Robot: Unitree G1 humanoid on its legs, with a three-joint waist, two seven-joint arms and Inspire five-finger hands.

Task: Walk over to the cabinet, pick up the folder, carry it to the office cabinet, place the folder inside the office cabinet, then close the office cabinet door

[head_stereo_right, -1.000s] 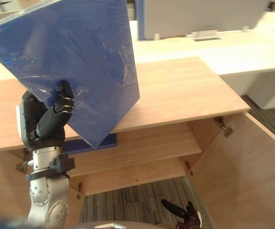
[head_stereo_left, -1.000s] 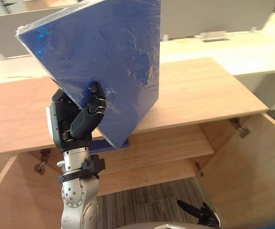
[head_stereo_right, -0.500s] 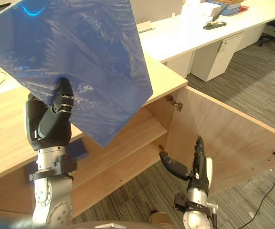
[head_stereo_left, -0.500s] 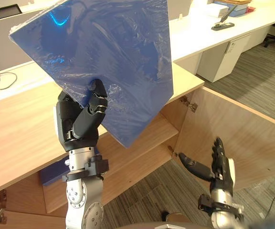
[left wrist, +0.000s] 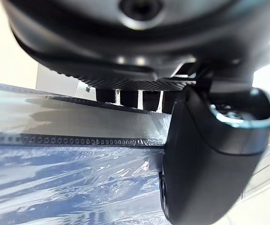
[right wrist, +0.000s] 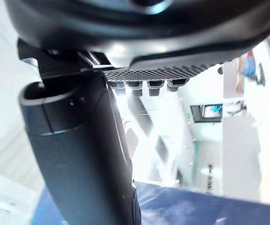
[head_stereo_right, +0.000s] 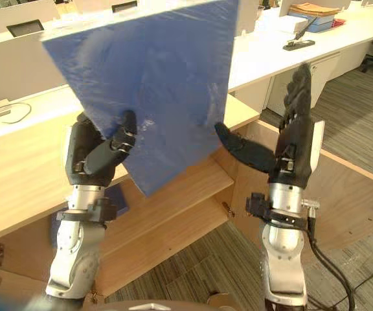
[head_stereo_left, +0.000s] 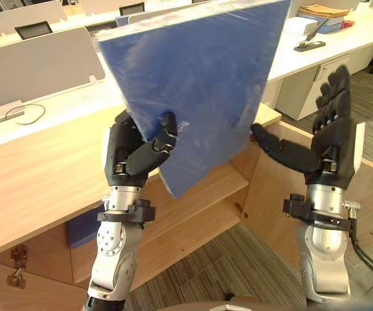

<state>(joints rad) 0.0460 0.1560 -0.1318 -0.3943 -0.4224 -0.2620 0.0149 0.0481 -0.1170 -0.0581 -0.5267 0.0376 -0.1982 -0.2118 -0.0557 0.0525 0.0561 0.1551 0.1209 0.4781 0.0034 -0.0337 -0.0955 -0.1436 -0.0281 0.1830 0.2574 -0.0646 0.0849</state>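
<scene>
The left hand (head_stereo_left: pixel 133 154) grasped a plastic-wrapped blue folder (head_stereo_left: pixel 206 84) by its lower edge; the right hand (head_stereo_left: pixel 330 139), fingers straight, stood just beside it.

The folder (head_stereo_left: pixel 199 84) is flat and blue, wrapped in clear, crinkled film. It is held up in the air and tilted, with one corner pointing down. The left robot hand (head_stereo_left: pixel 135 152) has its fingers and thumb curled round the lower left edge. Behind it is the wooden cabinet (head_stereo_left: pixel 37 188), with its door (head_stereo_right: pixel 335 188) swung open and a shelf (head_stereo_left: pixel 206 188) showing inside.
</scene>
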